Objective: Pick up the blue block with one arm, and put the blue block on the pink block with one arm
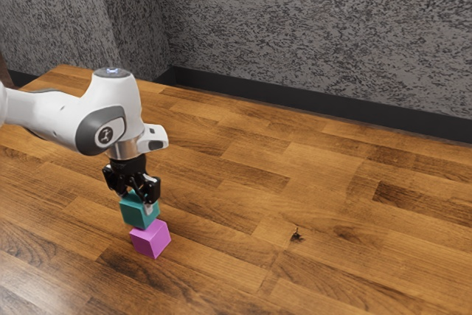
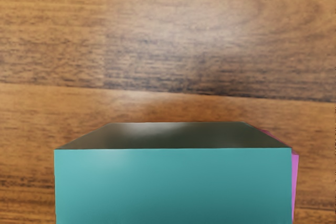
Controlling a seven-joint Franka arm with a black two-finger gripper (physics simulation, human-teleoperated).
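Blue block (image 1: 139, 213) clamped in tool (image 1: 139, 197), over pink block (image 1: 150, 240); wooden table (image 1: 332, 182), grey speckled walls (image 1: 310, 20).

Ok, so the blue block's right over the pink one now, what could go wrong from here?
The blue block, gripped in the claw, looks offset from the pink block; in the wrist view, pink peeks out on one side only. Released like this, it may overhang and tip off. Pressing down hard could also shove the pink block across the table.
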